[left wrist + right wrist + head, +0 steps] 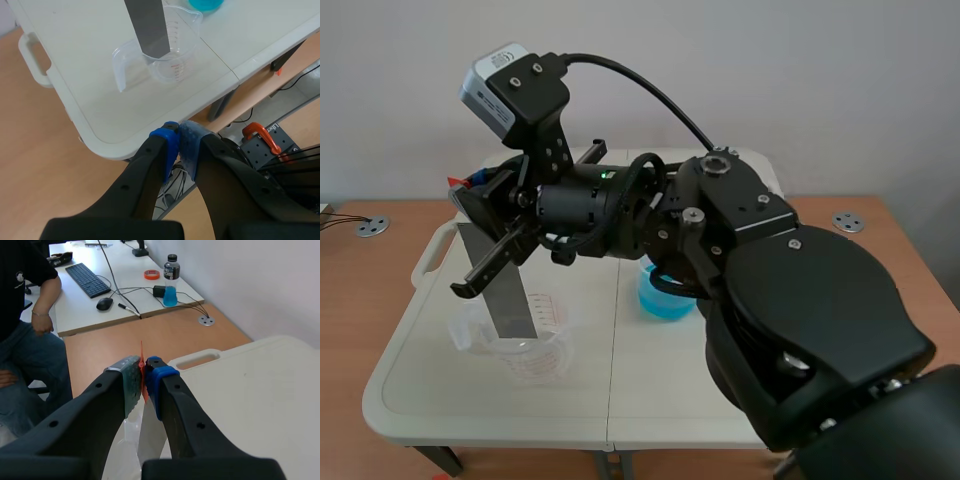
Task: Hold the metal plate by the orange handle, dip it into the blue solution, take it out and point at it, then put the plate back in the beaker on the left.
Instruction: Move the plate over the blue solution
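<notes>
Scene view: the right gripper pinches the orange handle above the clear beaker, so the metal plate hangs upright with its lower end in the beaker mouth. We judge this is the lift-out step. The blue solution beside the beaker is half hidden by the arm.

Left wrist view: the left gripper is pressed together on nothing, off the table edge nearest the beaker. The plate's top is cut off.

Right wrist view: only an orange sliver shows between the pads, and the beaker is hard to make out.

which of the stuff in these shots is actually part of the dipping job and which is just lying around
Job: metal plate, its orange handle in the right gripper, clear beaker, blue solution.
Lying about: keyboard, mouse, drink bottle, tape roll, orange clamp.
</notes>
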You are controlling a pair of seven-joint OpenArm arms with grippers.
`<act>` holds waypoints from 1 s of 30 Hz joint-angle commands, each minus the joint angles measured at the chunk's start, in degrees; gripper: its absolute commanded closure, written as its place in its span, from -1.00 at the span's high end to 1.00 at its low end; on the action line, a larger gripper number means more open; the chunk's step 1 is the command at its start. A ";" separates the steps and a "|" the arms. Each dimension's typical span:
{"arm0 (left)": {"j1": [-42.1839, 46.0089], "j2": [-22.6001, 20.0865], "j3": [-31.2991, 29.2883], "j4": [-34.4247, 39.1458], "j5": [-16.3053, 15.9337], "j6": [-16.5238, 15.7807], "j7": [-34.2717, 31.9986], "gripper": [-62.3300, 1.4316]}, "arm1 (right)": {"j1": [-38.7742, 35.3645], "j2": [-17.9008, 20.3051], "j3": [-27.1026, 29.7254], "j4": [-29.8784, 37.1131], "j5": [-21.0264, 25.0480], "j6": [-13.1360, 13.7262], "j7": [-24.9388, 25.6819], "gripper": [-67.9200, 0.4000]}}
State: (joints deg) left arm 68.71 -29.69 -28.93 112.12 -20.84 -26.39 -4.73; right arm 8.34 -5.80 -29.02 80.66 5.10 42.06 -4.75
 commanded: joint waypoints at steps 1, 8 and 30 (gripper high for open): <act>0.00 0.11 -0.13 0.79 -0.37 0.07 -0.83 -0.91 | 0.28 0.44 -0.31 2.29 0.63 0.66 0.11 -0.95; 0.00 0.11 -0.13 0.79 -0.37 0.07 -0.83 -0.91 | -2.10 1.57 -0.31 9.81 0.61 0.66 -1.97 -0.95; 0.00 0.11 -0.13 0.79 -0.37 0.07 -0.83 -0.91 | -2.95 8.68 4.74 27.96 1.66 0.66 -4.20 -0.95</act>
State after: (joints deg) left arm 68.71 -29.69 -28.93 112.12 -20.84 -26.39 -4.73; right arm 4.58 2.59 -24.97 108.01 5.98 42.41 -9.54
